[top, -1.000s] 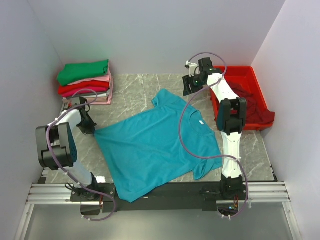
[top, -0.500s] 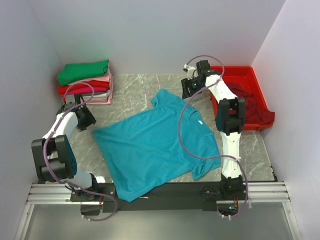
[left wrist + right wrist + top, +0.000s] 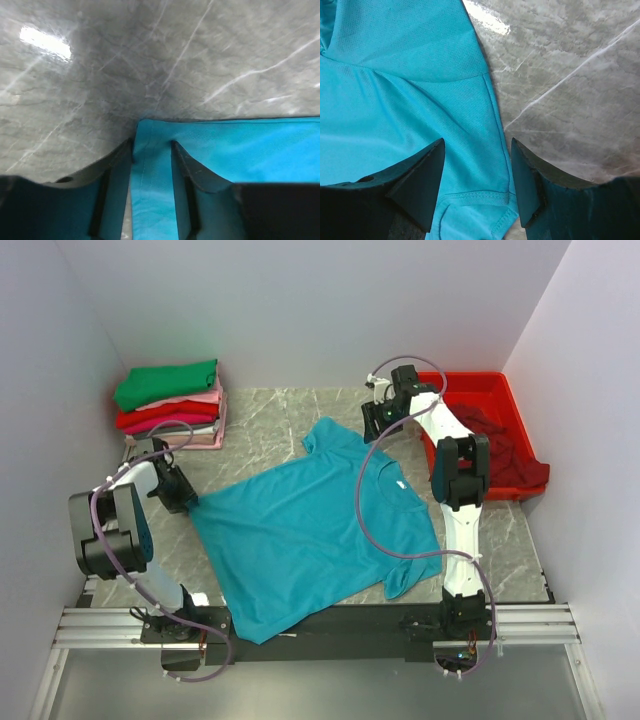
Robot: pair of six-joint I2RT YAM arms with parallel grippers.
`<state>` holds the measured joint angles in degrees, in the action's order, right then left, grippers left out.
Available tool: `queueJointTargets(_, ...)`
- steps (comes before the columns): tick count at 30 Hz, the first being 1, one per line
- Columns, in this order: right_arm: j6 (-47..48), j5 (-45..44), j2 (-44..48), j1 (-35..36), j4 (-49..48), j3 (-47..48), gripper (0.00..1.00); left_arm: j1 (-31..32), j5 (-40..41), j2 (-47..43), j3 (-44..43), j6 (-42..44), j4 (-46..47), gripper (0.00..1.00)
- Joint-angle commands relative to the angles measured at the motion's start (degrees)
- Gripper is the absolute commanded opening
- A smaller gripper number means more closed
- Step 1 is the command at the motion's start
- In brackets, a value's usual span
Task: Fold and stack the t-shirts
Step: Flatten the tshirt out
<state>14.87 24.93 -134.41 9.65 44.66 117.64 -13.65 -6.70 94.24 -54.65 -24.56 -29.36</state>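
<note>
A teal-blue short-sleeved cloth t-shirt (image 3: pixel 310 525) lies spread flat at the middle of the grey marble-patterned desk (image 3: pixel 270 415), collar toward 2 o'clock and hem toward 8 o'clock.

The left end effector (image 3: pixel 151 147) sits low at the hem corner at 9 o'clock. Its fingers are parted and straddle a strip of the hemmed edge, not yet pinched (the gap is narrow). The right end effector (image 3: pixel 475 145) hangs over the shoulder by the collar at 1 o'clock, spread wide and holding nothing.

At 10 o'clock stands a stack of folded cloth t-shirts (image 3: pixel 170 400), green on top. At 2 o'clock a bright red rigid plastic tray (image 3: pixel 500 385) holds a crumpled dark maroon cloth shirt (image 3: pixel 515 465).

The step in hand looks like taking hold of this shirt's far side for the first fold. The next move probably calls for both end effectors to close on a single layer of cloth, then lift and carry that edge together toward 5 o'clock so the fabric folds evenly without dragging.
</note>
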Motion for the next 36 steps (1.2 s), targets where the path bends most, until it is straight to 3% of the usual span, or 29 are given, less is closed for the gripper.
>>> queueJointTargets(1,-0.11,0.65,1.87,0.37,-0.63,1.53,0.62,0.11,-1.74,2.44,-0.54,1.53,0.01,0.41)
queueJointTargets(5,-0.11,-0.14,0.91,0.63,-0.11,3.29,0.62,1.25,2.65,4.99,-2.12,1.09,-1.4,0.33)
queueJointTargets(8,0.77,-1.8,-1.46,1.33,1.29,8.19,0.63,1.61,5.02,6.66,-3.79,0.74,-2.19,0.14)
queueJointTargets(9,0.94,-2.25,-2.25,1.77,1.56,9.35,0.63,1.61,5.38,7.27,-4.23,0.82,-2.45,0.02)
queueJointTargets(10,0.95,-2.6,-3.13,1.95,1.91,10.58,0.63,1.7,5.64,7.19,-4.49,0.74,-2.54,0.01)
queueJointTargets(14,0.24,-4.88,-7.61,2.39,4.99,15.85,0.63,2.14,5.56,3.68,-3.27,0.74,-1.05,0.01)
queueJointTargets(25,0.6,-7.26,-8.94,2.39,7.01,14.01,0.61,2.31,0.64,-3.0,0.07,1.27,1.15,0.0)
queueJointTargets(36,1.65,-6.65,-10.08,2.3,12.46,14.81,0.34,2.4,-1.83,-5.29,-0.01,1.53,1.94,0.0)
